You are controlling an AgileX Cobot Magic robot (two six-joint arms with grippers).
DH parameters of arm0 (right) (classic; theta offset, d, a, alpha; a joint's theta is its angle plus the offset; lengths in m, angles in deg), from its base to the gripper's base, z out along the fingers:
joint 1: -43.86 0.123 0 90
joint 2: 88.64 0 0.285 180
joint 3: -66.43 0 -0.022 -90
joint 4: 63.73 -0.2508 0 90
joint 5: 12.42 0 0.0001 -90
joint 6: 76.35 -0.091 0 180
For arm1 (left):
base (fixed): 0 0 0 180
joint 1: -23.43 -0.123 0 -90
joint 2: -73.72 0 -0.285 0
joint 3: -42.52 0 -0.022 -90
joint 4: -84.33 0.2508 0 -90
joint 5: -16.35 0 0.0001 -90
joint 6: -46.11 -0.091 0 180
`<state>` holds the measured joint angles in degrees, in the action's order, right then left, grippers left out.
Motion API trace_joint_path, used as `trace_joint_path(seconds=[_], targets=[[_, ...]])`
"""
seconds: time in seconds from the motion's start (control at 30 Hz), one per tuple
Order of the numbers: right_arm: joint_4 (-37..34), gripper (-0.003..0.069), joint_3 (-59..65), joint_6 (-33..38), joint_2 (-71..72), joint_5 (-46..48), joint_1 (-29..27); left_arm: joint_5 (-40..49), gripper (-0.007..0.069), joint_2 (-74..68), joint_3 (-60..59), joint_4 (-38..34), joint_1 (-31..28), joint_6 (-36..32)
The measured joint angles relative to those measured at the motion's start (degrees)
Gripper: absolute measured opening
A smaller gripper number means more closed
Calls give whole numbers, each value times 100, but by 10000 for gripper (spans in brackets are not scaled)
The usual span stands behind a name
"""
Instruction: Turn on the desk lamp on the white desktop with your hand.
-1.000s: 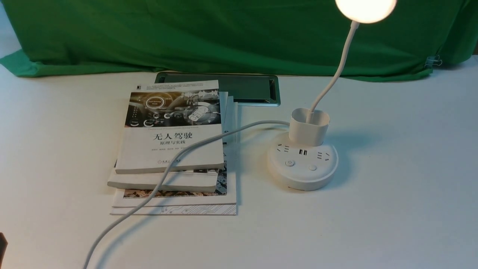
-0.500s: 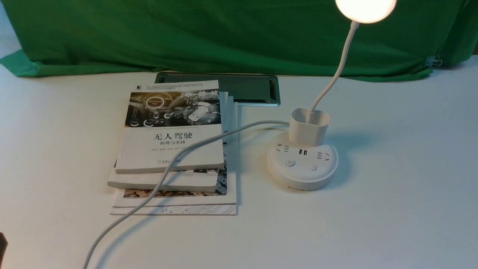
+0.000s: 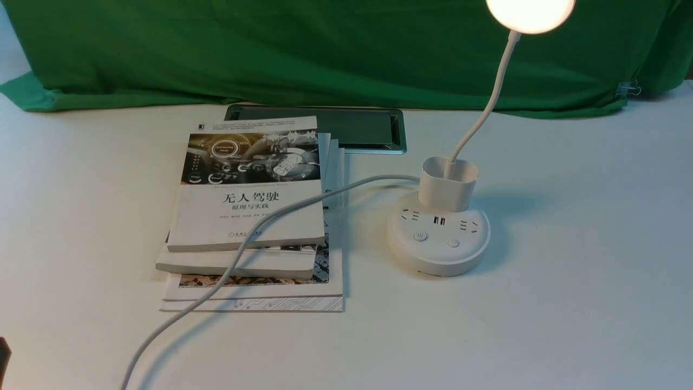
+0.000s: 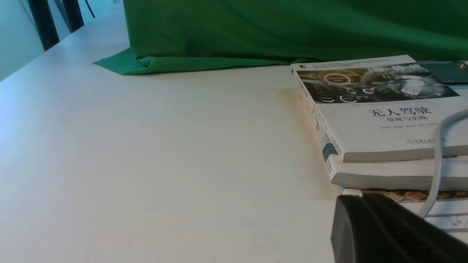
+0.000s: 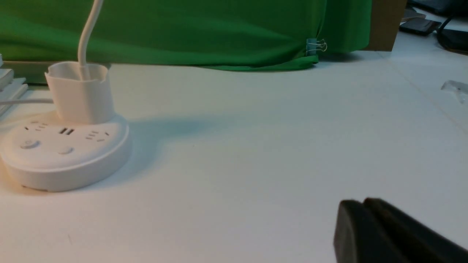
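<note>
The desk lamp stands on the white desktop [image 3: 568, 303] right of centre. Its round head [image 3: 529, 13] glows bright, above a thin neck, a cup holder [image 3: 448, 184] and a puck base [image 3: 438, 244] with two buttons [image 3: 420, 236]. The base also shows in the right wrist view [image 5: 65, 153]. My right gripper [image 5: 362, 202] is shut and empty, low over the desk, well away from the base. My left gripper [image 4: 360, 197] is shut and empty, near the front corner of the books. Only a dark sliver of the left arm [image 3: 2, 352] shows in the front view.
A stack of books [image 3: 249, 206] lies left of the lamp, with the lamp's white cord [image 3: 260, 227] running over it to the front edge. A metal hatch [image 3: 357, 127] sits behind the books. Green cloth [image 3: 325, 49] hangs at the back, with a binder clip [image 3: 628, 88].
</note>
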<state>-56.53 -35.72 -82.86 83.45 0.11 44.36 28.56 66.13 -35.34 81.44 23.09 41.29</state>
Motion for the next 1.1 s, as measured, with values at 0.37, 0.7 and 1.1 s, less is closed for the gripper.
trace_joint_path(seconds=[0.37,0.7,1.1], targets=[[0,104,0,0,0,0,0,0,21,0,0,0,0,0],[0,136,0,0,0,0,0,0,21,0,0,0,0,0],[0,165,0,0,0,0,0,0,21,0,0,0,0,0]])
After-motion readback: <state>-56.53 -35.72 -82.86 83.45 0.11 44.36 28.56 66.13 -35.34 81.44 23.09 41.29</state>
